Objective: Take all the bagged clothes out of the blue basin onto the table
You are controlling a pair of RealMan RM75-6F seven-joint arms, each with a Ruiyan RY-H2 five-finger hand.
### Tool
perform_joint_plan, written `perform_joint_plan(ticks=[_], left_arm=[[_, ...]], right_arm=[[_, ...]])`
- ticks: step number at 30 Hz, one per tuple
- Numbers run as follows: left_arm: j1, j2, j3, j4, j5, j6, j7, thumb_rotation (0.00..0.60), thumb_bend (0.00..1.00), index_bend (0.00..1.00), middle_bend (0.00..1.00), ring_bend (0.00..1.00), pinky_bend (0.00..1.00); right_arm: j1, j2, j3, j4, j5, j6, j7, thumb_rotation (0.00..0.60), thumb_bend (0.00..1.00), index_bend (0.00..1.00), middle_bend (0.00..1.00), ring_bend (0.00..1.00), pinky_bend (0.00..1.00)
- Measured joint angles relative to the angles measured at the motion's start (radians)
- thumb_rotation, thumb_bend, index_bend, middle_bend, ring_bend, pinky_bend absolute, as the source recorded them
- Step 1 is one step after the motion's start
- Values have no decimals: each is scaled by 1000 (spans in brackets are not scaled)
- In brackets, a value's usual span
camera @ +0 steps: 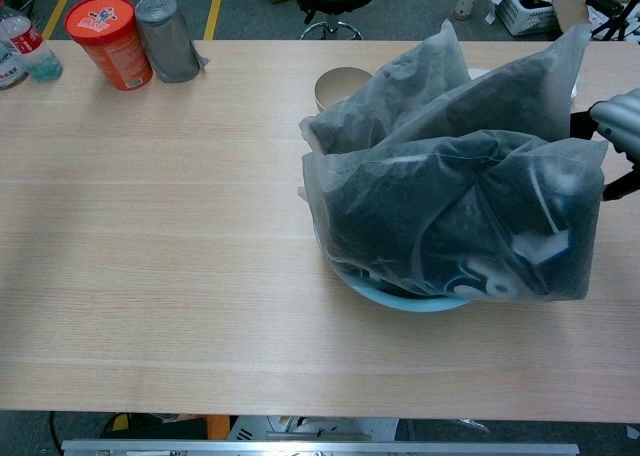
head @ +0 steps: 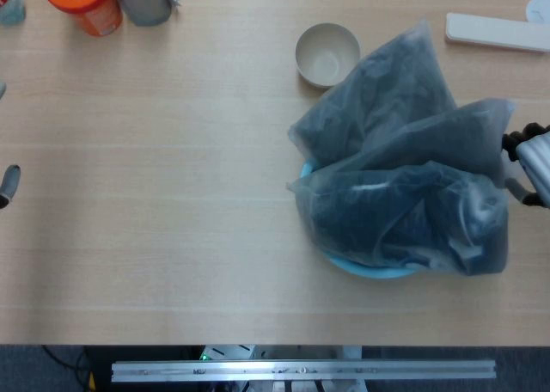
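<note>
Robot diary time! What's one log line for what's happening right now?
stage: pushing the full basin left | right hand: touching bagged clothes | left hand: idle at table edge | blue basin: full

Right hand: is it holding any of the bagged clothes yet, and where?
Cannot tell. The right hand is against the right edge of the translucent bags of dark clothes; no grip shows.

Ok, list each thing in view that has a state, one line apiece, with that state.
Bagged clothes: piled in the basin, none on the table yet.
Blue basin: on the table, full, only its rim showing.
Beige bowl: upright, empty.
Orange tub: upright, lid on.
Grey roll: standing upright.
Right robot hand: against the bags' right edge; grip unclear.
Left robot hand: at the frame edge, holding nothing visible.
</note>
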Motion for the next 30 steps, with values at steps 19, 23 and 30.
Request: perform_joint_plan(ticks=[19,23,30], left_arm=[[5,23,-2,-8,0,3,5,600,326,16,0,0,50],[3,29,-3,-12,0,1,15,600,327,16,0,0,50],[-9,49,4,-23,23,-26,0,600,326,16,0,0,50]], right_arm=[[140,-203,89,-38,166,-26,-180,600,246,373,513,379,522],[172,-214,101,-41,196,-38,-206,600,246,373,513,379,522],[160,-114,107,-85,197,-16,-166,600,246,373,513,379,522]])
